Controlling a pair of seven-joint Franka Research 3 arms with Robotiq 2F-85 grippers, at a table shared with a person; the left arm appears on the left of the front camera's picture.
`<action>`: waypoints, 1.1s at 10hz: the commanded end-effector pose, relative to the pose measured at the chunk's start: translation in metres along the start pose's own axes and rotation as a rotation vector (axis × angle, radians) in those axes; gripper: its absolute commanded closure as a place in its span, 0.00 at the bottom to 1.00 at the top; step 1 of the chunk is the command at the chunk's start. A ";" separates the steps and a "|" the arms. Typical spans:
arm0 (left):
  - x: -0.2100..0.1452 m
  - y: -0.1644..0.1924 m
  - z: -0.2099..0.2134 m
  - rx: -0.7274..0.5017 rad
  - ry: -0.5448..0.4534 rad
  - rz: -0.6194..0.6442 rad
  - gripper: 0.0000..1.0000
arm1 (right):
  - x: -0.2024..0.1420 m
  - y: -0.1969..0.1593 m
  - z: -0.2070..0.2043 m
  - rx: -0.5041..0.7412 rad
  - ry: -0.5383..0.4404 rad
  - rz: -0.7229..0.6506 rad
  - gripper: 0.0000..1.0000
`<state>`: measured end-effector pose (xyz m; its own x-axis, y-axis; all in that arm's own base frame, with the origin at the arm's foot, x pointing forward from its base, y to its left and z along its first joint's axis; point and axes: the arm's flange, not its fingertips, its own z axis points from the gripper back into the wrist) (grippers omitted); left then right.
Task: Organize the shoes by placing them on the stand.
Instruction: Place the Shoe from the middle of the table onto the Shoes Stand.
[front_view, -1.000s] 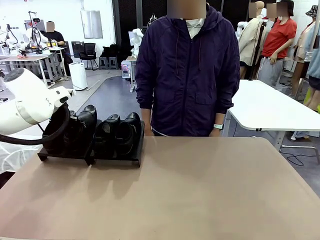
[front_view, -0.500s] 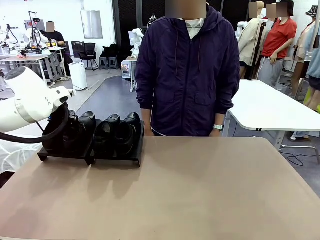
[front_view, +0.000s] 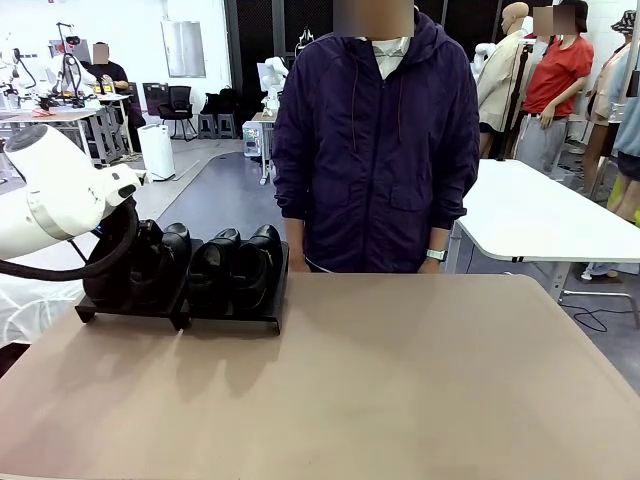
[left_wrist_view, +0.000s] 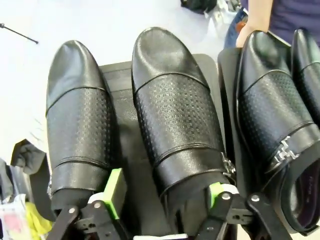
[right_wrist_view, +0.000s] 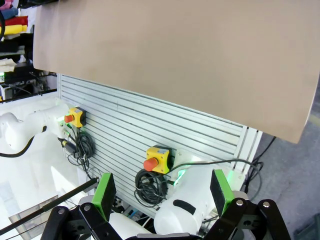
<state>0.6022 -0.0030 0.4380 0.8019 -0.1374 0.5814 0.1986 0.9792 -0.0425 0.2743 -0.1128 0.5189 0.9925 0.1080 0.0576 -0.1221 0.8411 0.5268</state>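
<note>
Shoes (left_wrist_view: 175, 130), four glossy black ones, all sit on the black stand (front_view: 228, 318) at the table's (front_view: 400, 380) far left. My left gripper (left_wrist_view: 165, 192) straddles the heel of the second shoe, with its green pads (left_wrist_view: 116, 190) spread apart. My right gripper (right_wrist_view: 162, 192) is wide, with nothing between its fingers. A person (front_view: 375, 140) stands behind the table.

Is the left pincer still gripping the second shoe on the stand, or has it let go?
It has let go. In the left wrist view the left pincer straddles the shoe's heel; one green pad shows a gap, the other sits against the collar.
</note>
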 end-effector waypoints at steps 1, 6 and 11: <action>0.000 -0.005 0.025 -0.024 -0.014 -0.019 0.00 | 0.001 0.001 0.002 0.005 0.002 0.000 0.00; 0.006 -0.018 0.096 -0.108 -0.045 -0.135 0.00 | 0.001 0.001 0.002 0.005 0.002 0.000 0.00; -0.034 0.018 0.201 -0.535 0.469 -0.453 0.00 | 0.001 0.001 0.002 0.005 0.002 0.000 0.00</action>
<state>0.4699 0.0147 0.5529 0.7452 -0.5389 0.3927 0.6564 0.6968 -0.2893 0.2746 -0.1128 0.5185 0.9926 0.1081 0.0559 -0.1213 0.8410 0.5272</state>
